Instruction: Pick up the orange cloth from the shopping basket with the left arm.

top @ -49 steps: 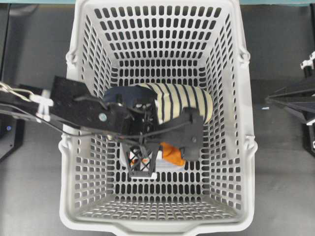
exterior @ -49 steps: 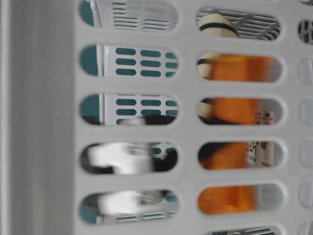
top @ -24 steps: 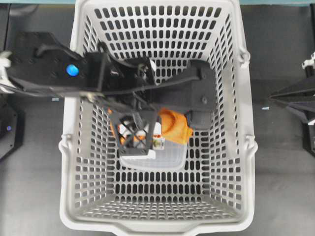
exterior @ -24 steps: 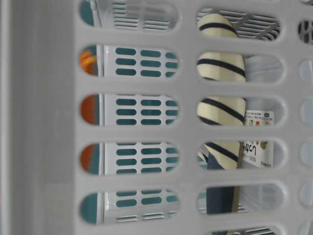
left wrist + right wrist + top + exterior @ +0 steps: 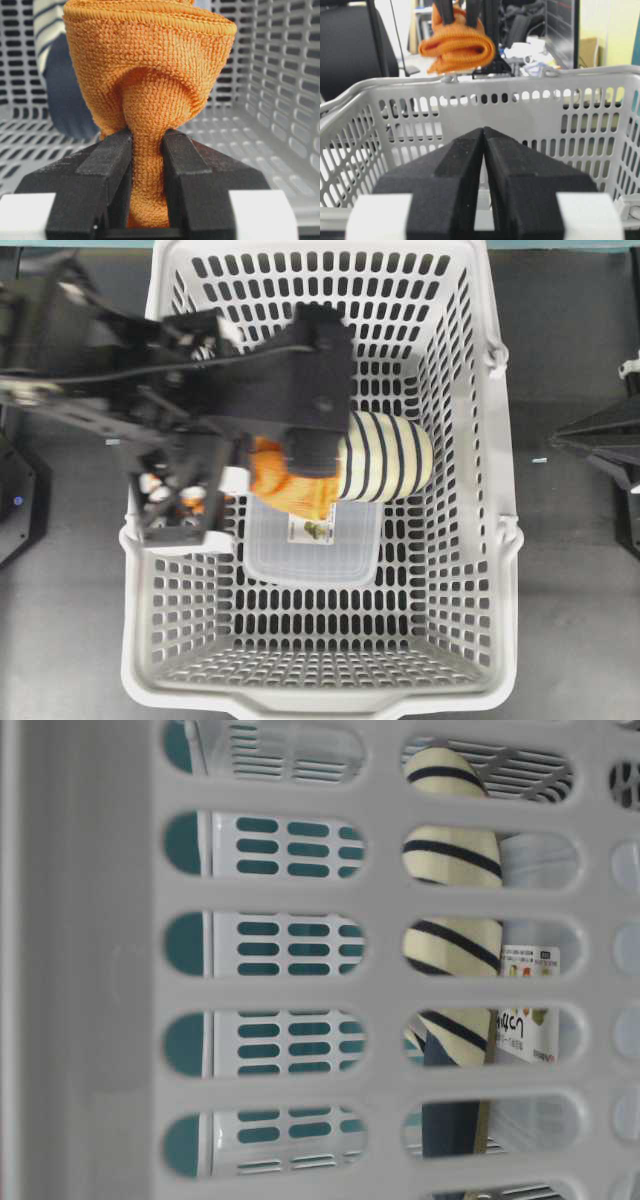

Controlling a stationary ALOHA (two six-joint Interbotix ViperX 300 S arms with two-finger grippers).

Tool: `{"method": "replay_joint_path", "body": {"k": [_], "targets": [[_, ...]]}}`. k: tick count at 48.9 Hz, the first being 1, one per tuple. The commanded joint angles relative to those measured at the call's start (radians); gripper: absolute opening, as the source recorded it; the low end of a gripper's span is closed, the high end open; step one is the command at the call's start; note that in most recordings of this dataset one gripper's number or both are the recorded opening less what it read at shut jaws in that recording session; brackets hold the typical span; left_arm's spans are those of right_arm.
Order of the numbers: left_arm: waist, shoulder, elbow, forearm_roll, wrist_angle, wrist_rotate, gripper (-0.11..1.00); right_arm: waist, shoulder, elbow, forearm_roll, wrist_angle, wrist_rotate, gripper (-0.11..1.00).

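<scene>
My left gripper (image 5: 147, 137) is shut on a bunched fold of the orange cloth (image 5: 150, 65), which hangs from it. In the overhead view the left gripper (image 5: 305, 460) is raised over the basket's left half, and the cloth (image 5: 285, 490) shows just below it. In the right wrist view the cloth (image 5: 457, 47) hangs clear above the far rim of the grey shopping basket (image 5: 520, 75). My right gripper (image 5: 484, 131) is shut and empty outside the basket, at the right edge of the overhead view (image 5: 556, 443). The cloth does not show in the table-level view.
A navy-and-cream striped slipper (image 5: 385, 455) lies on the basket floor, also seen at table level (image 5: 450, 945). A clear labelled container (image 5: 315, 545) lies beside it. The basket's lattice walls (image 5: 470, 440) enclose them. The left arm's black links (image 5: 100, 370) cross the left rim.
My left arm has risen and swung left and back with the cloth. The cloth left the basket floor and the table-level view, uncovering the slipper. The right arm has not moved.
</scene>
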State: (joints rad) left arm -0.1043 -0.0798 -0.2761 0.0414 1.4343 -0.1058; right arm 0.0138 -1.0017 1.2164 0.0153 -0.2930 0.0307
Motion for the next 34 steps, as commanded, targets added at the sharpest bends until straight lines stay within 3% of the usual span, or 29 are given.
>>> {"method": "replay_joint_path", "body": {"k": [1,13,24,34], "targets": [[-0.008,-0.063,0.020,0.003,-0.006,-0.005,0.15,-0.002,0.005,-0.006,0.003,-0.005,0.002,0.00],[-0.008,-0.170,0.155,0.003,-0.074,-0.025,0.15,-0.002,0.005,-0.006,0.003,-0.005,0.002,0.00],[-0.012,-0.307,0.319,0.003,-0.252,-0.034,0.15,-0.002,0.002,-0.006,0.008,-0.005,0.002,0.00],[-0.015,-0.359,0.394,0.003,-0.336,-0.034,0.15,-0.002,0.002,-0.006,0.008,-0.005,0.002,0.00]]}}
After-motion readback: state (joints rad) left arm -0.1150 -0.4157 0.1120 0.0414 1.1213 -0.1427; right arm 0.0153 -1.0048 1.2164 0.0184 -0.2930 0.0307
